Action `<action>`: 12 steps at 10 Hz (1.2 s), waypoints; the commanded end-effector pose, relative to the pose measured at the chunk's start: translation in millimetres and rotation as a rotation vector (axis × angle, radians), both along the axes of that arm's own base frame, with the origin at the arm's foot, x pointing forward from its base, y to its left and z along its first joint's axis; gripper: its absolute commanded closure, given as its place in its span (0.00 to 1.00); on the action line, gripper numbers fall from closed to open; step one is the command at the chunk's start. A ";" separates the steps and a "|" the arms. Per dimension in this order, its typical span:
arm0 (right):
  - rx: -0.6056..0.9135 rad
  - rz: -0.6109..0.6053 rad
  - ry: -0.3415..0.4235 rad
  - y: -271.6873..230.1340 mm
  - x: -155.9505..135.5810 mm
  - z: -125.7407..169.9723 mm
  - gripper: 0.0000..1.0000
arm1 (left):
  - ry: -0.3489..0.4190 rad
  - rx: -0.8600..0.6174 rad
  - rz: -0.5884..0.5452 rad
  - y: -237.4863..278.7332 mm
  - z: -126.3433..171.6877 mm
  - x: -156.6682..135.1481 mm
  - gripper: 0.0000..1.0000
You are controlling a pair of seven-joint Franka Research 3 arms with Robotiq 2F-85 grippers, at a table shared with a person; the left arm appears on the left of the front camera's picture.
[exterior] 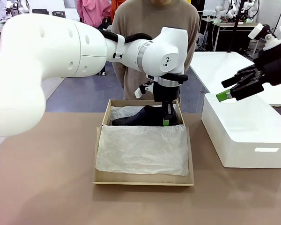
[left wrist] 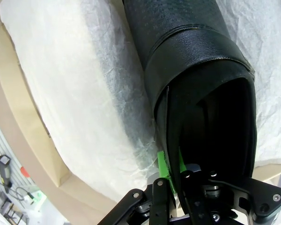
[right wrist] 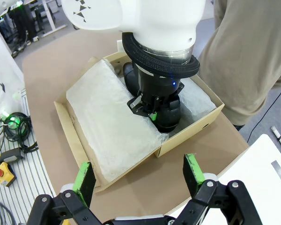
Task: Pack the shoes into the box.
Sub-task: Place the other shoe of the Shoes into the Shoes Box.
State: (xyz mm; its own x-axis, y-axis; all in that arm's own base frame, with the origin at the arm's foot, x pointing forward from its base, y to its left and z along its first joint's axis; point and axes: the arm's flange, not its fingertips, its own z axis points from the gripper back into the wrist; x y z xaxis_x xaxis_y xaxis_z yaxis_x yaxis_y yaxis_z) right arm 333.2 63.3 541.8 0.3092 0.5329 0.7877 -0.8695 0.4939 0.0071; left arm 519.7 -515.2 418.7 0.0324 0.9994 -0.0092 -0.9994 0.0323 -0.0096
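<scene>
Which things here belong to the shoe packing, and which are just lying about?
Job: black shoe, gripped by left end effector; cardboard box; its tissue paper.
Lying about: white box; open right end effector, holding nothing.
</scene>
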 end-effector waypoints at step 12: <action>0.019 0.024 -0.020 -0.8 3.6 0.4 0.00 | -0.015 0.069 0.014 54.2 114.8 -24.1 0.00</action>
